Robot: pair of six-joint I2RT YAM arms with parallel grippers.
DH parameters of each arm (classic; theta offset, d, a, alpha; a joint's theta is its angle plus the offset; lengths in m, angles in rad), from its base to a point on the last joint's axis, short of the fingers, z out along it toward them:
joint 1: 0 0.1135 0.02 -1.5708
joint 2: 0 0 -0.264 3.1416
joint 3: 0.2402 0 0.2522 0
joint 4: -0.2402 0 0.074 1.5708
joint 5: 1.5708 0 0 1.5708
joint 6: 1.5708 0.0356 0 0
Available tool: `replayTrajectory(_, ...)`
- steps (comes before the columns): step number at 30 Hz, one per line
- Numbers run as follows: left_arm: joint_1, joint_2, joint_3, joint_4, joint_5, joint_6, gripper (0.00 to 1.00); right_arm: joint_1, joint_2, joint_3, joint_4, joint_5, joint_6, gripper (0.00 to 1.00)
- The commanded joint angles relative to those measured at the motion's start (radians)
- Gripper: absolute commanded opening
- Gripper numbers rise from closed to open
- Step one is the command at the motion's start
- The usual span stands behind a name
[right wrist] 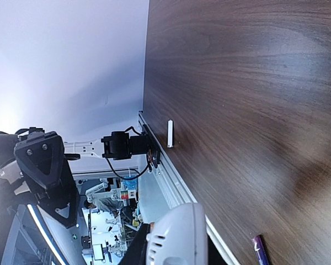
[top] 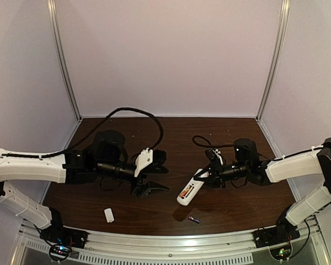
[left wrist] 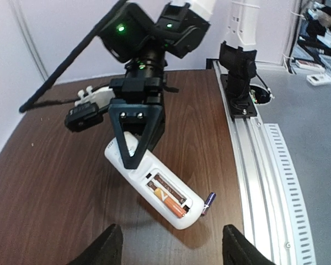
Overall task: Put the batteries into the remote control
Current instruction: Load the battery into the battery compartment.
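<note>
**Q:** Arm poses?

**A:** My L arm extends from the left with the forearm about level. My left gripper [top: 160, 176] hangs over the table's mid-left and points at the other arm. My R arm extends from the right with the wrist angled down. My right gripper [top: 201, 177] faces the left one, near it but apart.

**Q:** Grip states?

**A:** Left is released: its fingers [left wrist: 107, 249] are spread wide at the bottom of the L wrist view, w/ nothing between them. Right is clenched on the upper end of the small white oblong remote control [top: 188, 192]. The remote slants down toward the near edge, compartment side up. Can't tell if its low end touches the wood.

**Q:** Batteries?

**A:** The orange slim cylinder battery [left wrist: 168, 200] lies in the remote's open compartment. That's clear only in the L wrist cam; the top cam gives just an orange fleck. The purple-blue slim battery [top: 194, 220] lies on the table near the remote's low end, toward the rail. The R wrist cam shows only the remote's rounded white end, plus that battery at the frame's bottom edge.

**Q:** Anything else?

**A:** A small plain white rectangular piece [top: 108, 215] lies near the front edge on the L side, well apart from the remote. The surface is a dark wood-grain tabletop [top: 226, 138] w/ a ribbed metal rail [top: 171, 245] along its near edge. Pale lilac walls [top: 165, 55] stand behind, w/ aluminium posts at the back corners.
</note>
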Motion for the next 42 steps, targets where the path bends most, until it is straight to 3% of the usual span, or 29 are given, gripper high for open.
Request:
replayTrajectory(1,-0.065,-0.019,-0.025,0.027,0.041,0.300,0.60,-0.003,0.004,0.062,-0.090,-0.087,-0.067,0.00)
replayTrajectory(7,-0.145,0.061,0.030,-0.067,0.021,0.470,0.48,0.019,0.015,0.118,-0.193,-0.127,-0.133,0.00)
replayTrajectory(19,-0.177,0.156,0.091,-0.077,-0.017,0.517,0.31,0.066,0.039,0.152,-0.226,-0.154,-0.165,0.00)
replayTrajectory(42,-0.187,0.233,0.127,-0.109,-0.043,0.548,0.26,0.096,0.057,0.159,-0.203,-0.166,-0.164,0.00)
